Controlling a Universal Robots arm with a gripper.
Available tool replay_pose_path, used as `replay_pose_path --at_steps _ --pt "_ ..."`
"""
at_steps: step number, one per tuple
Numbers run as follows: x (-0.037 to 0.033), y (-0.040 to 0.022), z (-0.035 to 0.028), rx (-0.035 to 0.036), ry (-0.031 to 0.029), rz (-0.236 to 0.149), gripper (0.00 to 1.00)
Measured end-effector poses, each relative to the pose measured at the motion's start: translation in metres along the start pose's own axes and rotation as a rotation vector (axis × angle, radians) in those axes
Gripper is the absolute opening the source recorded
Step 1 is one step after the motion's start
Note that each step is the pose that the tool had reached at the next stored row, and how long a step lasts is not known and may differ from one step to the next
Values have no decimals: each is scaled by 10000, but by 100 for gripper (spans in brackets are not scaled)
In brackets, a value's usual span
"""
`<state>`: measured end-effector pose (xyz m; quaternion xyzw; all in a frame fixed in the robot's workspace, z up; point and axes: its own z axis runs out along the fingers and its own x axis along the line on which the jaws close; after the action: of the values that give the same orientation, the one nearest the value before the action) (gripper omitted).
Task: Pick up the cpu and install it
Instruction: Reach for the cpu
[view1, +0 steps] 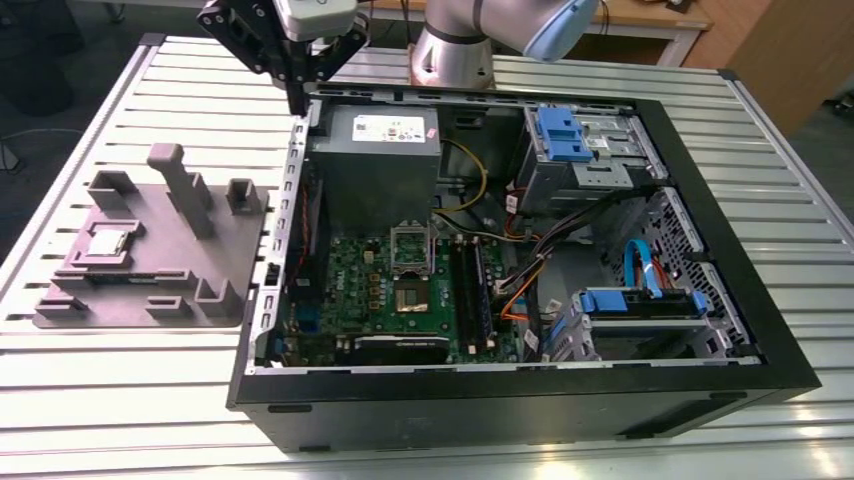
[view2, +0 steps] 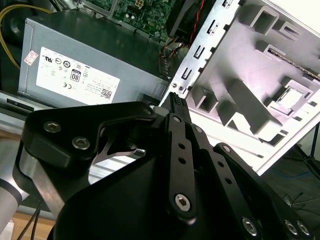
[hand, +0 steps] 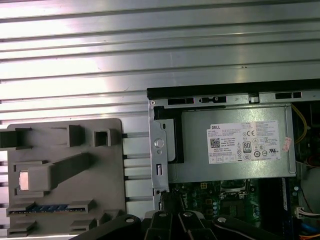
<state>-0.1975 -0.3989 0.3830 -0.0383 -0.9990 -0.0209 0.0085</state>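
Observation:
The cpu (view1: 107, 240) is a small silvery square lying in a recess of the grey fixture plate (view1: 160, 285), on the exterior view's left, outside the computer case. It also appears in the second wrist view as the cpu (view2: 290, 97) and in the first wrist view as a pale cpu (hand: 22, 181). My gripper (view1: 296, 98) hangs high above the case's left wall beside the power supply (view1: 380, 150), well behind the cpu. Its fingers (view2: 176, 120) are shut with nothing between them. The green motherboard (view1: 400, 290) lies in the case, its socket (view1: 411, 296) uncovered and the metal frame (view1: 411, 245) raised.
The open black case (view1: 721, 250) holds blue drive cages (view1: 574, 135) and bundled cables (view1: 534, 270) on the exterior view's right. Tall grey posts (view1: 180, 185) stand on the fixture plate near the cpu. Everything rests on a slatted metal table (view1: 120, 410).

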Motion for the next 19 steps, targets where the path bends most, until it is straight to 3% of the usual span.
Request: replay_pose_path --at_steps 7,19 --pt "11 -1 0 0 0 1 10" --pt "91 -7 1 0 0 1 10"
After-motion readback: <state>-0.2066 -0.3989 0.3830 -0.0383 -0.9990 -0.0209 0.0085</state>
